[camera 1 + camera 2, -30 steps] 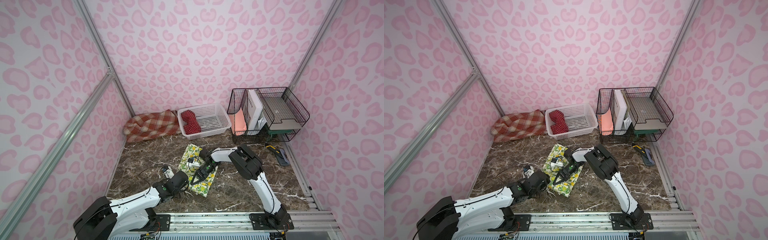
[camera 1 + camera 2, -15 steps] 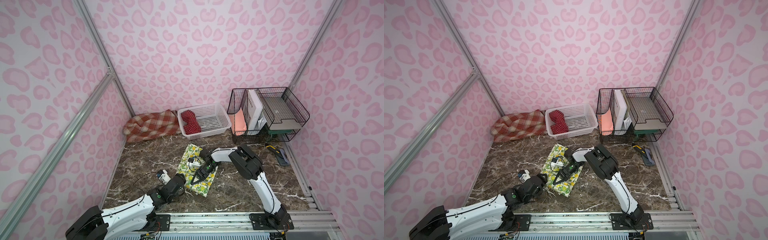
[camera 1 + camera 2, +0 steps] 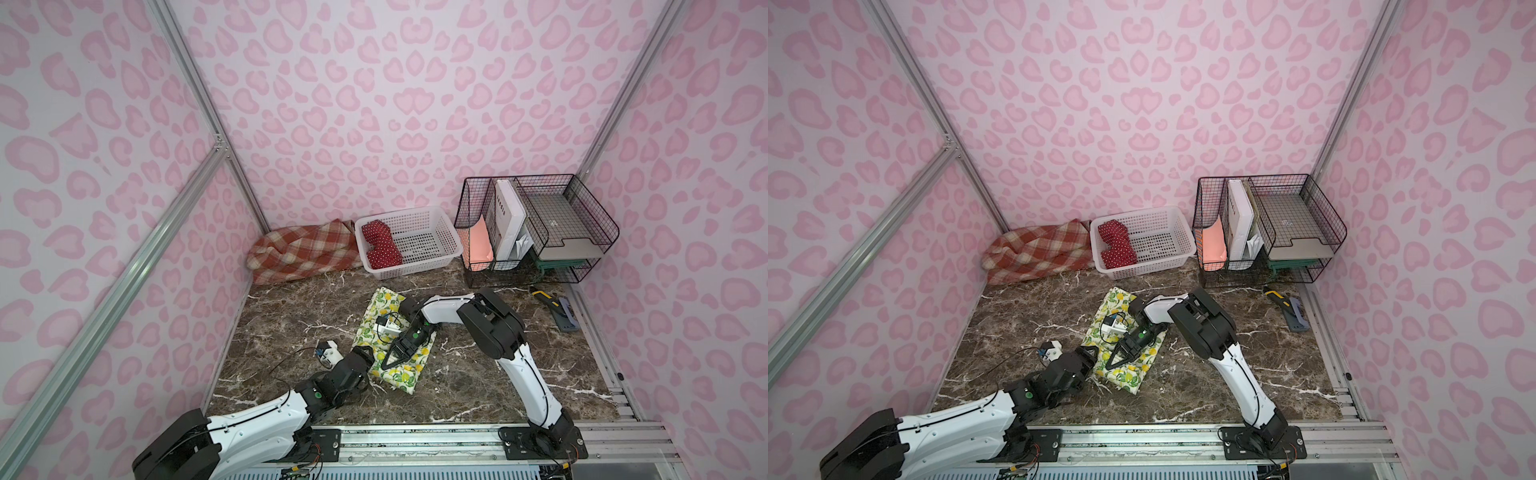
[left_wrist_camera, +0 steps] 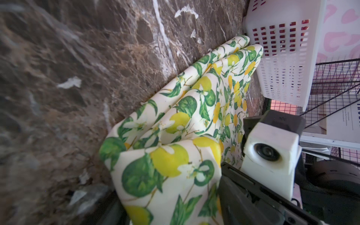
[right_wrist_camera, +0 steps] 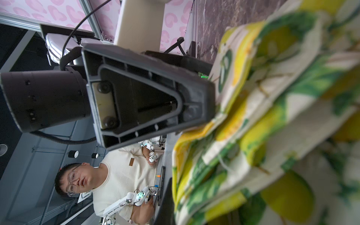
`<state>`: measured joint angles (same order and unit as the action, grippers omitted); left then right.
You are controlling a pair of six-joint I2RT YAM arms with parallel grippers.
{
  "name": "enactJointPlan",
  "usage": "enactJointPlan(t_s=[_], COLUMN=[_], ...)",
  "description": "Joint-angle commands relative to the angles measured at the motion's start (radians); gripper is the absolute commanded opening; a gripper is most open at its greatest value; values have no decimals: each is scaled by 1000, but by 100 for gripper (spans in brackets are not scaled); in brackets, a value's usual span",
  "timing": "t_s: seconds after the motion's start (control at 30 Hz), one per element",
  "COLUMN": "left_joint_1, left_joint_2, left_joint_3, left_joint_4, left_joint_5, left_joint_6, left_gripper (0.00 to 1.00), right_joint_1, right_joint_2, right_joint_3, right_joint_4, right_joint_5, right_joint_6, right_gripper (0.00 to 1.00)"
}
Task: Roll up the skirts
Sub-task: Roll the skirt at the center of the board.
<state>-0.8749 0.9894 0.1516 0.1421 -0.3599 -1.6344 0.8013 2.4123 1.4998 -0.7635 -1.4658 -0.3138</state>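
Plaid skirt (image 3: 305,253) heaped in back corner, not yet rolled. Left gripper (image 3: 368,355) low at near edge of lemon skirt (image 3: 382,307), jaws spread, probably to take the hem and start the roll. Right gripper (image 3: 390,363) pressed together, tips down on the cloth, apparently pinning it. Red dotted skirt (image 3: 380,245) lies bundled inside basket (image 3: 419,259)

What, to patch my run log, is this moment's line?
lemon skirt: unrolled; right gripper: shut, on it; left gripper: open, at edge
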Motion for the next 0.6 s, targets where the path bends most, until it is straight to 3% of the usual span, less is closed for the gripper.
enactJointPlan(t_s=[0.0,0.2,0.27,0.4,0.43,0.57], left_joint_1=[-3,-3,-3,-3,-3,-2], left_joint_2=[98,155,114,-28,-61,-148], left_joint_3=[-6,40,61,68,68,48], left_joint_4=[-326,-396,-489,-628,-662,-698], left_joint_5=[153,81,28,-68,-89,-103], left_joint_6=[-33,-41,-37,-30,-29,-24], left_gripper=[66,28,25,0,0,0], right_joint_1=[0,0,0,-2,-2,-20], right_joint_2=[39,32,25,11,2,-76], right_joint_3=[-23,-39,-51,-92,-107,-223], right_joint_4=[118,119,134,181,205,339], right_joint_5=[348,353,356,393,412,517], right_joint_6=[-71,-70,-60,-9,17,153], right_gripper=[0,0,0,8,10,30])
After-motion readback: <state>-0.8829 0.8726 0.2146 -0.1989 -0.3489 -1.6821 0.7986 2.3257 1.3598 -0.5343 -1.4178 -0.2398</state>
